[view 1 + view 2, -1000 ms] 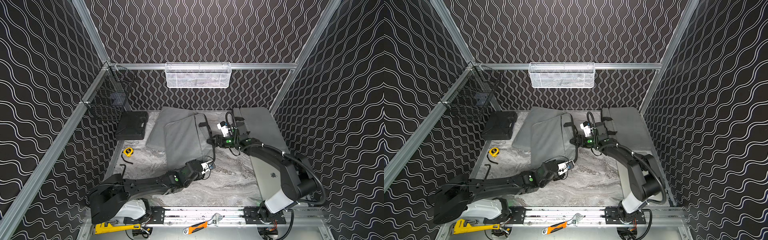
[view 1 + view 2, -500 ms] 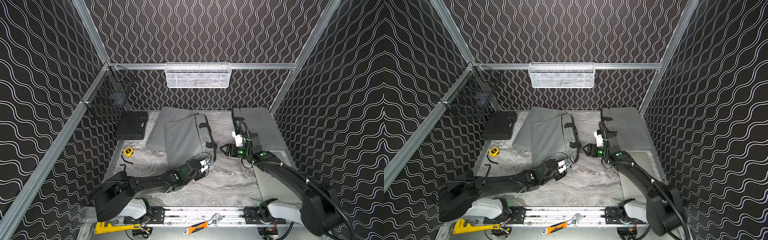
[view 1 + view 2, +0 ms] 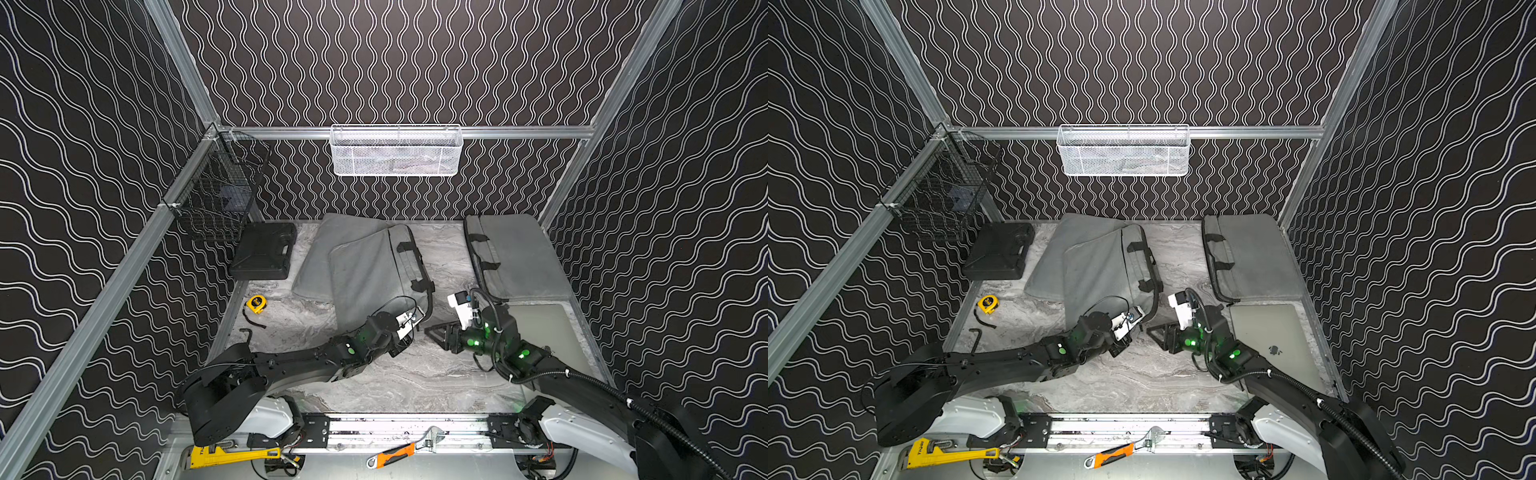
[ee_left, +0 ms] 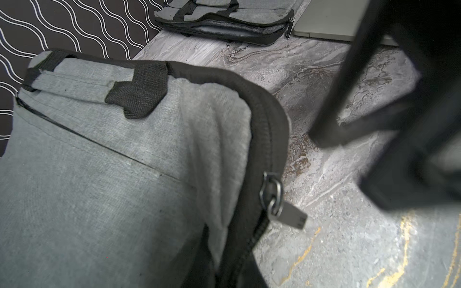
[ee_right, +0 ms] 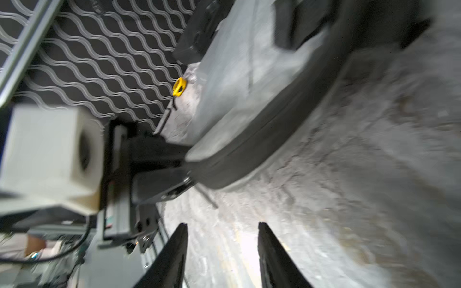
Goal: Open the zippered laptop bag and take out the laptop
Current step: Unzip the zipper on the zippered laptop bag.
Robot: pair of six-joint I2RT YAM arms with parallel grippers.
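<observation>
A grey laptop bag [image 3: 365, 270] lies at centre, its black zipper closed, with the metal pull [image 4: 287, 213] hanging at the near corner. My left gripper [image 3: 413, 320] is shut on that corner; in the right wrist view the left gripper [image 5: 185, 162] clamps the bag's edge. My right gripper [image 3: 434, 332] hovers just right of the corner, open and empty, with both fingertips [image 5: 184, 225] over bare table. A second grey bag [image 3: 515, 257] lies at the back right, its zipper open. A silver laptop [image 3: 1271, 336] rests on the table in front of it.
A black case [image 3: 264, 251] and a yellow tape measure [image 3: 256, 303] sit at the left. A black wire basket [image 3: 216, 199] hangs on the left wall and a white mesh basket [image 3: 395, 151] on the back wall. Two wrenches [image 3: 224, 455] lie on the front rail.
My right arm has swung from the bag's handle side toward the front, now beside the held corner, and its jaws have narrowed. The left gripper has stayed shut on the bag corner.
</observation>
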